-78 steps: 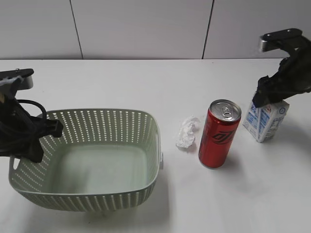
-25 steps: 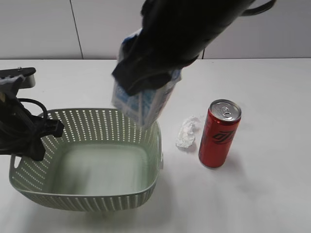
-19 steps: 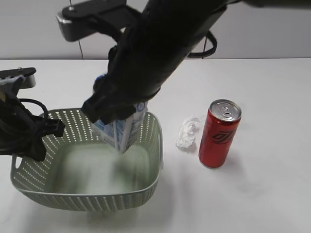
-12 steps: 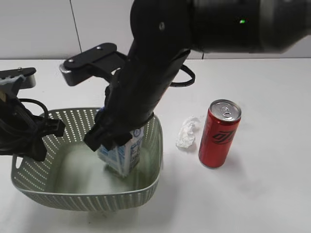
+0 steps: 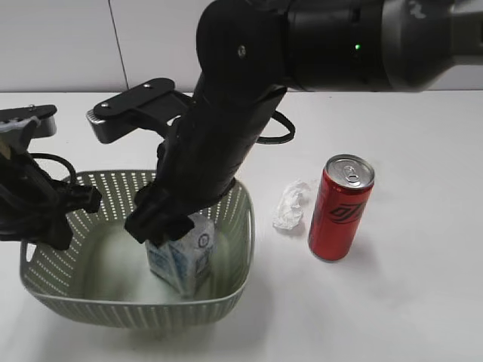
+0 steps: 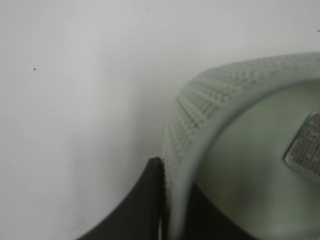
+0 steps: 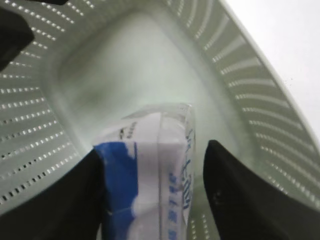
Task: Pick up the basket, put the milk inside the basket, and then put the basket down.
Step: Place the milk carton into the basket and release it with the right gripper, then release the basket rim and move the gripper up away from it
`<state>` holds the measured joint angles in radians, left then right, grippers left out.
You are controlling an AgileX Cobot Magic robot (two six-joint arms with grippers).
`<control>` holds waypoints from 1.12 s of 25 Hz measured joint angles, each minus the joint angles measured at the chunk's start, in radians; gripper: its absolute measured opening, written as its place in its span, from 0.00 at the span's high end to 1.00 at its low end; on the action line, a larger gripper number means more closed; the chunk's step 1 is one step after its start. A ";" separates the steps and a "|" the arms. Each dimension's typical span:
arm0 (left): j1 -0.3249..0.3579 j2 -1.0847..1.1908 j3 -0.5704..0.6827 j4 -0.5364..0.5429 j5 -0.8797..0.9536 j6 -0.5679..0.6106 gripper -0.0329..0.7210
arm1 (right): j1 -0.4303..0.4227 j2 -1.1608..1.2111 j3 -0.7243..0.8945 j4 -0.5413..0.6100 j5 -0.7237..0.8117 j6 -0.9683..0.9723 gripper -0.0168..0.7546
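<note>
Left gripper clamping basket rim, right gripper releasing milk inside, walls close around.

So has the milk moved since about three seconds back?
Yes. The milk left its spot right of the red can and now sits low inside the basket, left of the can, with the right gripper on it.

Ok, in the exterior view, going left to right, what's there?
Left end effector on the basket rim → milk inside the basket, being released by the right end effector → crumpled tissue → red can.
</note>
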<state>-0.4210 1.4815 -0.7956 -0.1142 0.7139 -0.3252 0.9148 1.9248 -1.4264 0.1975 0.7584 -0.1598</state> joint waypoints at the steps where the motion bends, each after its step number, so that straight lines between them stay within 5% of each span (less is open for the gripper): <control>1: 0.000 0.002 0.003 0.008 0.004 0.002 0.95 | 0.000 0.000 0.000 0.004 0.001 -0.001 0.35; 5: -0.001 0.001 0.004 0.004 0.008 0.004 0.95 | 0.000 0.000 -0.023 0.001 0.056 -0.002 0.27; 17: -0.002 0.001 0.004 -0.019 0.022 0.004 0.95 | -0.047 -0.050 -0.298 -0.111 0.314 0.047 0.26; 28: -0.002 0.001 0.004 -0.048 0.035 0.004 0.95 | -0.477 -0.095 -0.312 -0.132 0.431 0.056 0.23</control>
<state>-0.4225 1.4826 -0.7916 -0.1623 0.7490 -0.3214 0.4373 1.8294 -1.7381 0.0651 1.1895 -0.1043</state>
